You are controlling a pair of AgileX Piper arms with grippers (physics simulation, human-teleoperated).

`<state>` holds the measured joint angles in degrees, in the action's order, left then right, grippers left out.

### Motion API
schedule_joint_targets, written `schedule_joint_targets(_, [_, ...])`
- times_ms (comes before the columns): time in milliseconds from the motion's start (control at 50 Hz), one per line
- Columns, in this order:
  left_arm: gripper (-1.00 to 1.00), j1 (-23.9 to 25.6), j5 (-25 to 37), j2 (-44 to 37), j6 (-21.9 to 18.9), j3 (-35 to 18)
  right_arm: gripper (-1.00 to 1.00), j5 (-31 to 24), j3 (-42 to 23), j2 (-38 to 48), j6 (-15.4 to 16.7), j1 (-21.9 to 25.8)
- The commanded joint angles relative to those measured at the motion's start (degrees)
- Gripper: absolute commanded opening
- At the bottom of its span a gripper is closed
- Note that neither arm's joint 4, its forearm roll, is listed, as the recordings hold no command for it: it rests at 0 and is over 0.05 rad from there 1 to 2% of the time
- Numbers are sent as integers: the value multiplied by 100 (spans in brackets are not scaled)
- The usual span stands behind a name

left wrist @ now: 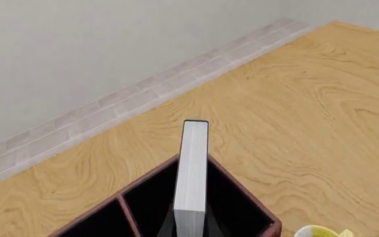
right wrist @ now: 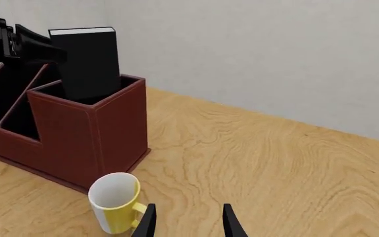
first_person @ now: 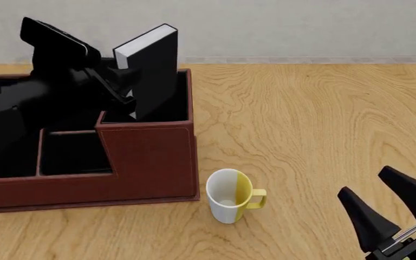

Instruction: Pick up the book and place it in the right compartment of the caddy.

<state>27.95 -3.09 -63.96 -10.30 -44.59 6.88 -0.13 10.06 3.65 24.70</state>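
The book [first_person: 152, 70] is seen standing on end, tilted, with its lower part inside the right compartment [first_person: 171, 111] of the caddy [first_person: 147, 157] and its upper half rising above the reddish-brown walls; the white page edge [left wrist: 192, 168] is shown clearly in the left wrist view, and the black cover is turned toward the worktop's right edge. The book is gripped at its upper left side by the left pincer [first_person: 121, 76], whose black fingers are closed against it above the caddy's lower sections. The caddy is set toward the left edge of the worktop [first_person: 324, 124], its tall compartment nearest the middle. A white and yellow mug [first_person: 229, 196] is stood upright just beside the caddy's near right corner, apart from it, with its handle turned toward the right edge. The right pincer [first_person: 392, 203] is held near the worktop's near right corner, well apart from the caddy, its two dark fingers [right wrist: 231, 222] spread with nothing between them and the mug close by
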Motion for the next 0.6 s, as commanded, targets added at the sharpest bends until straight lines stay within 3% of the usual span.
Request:
schedule_joint_targets(20, [-100, -18, -161, -16, -90, 88, 100, 8, 3, 5, -1, 6])
schedule_joint_targets(600, [-100, -40, -503, -255, -64, 395, 100, -6, 4, -2, -5, 5])
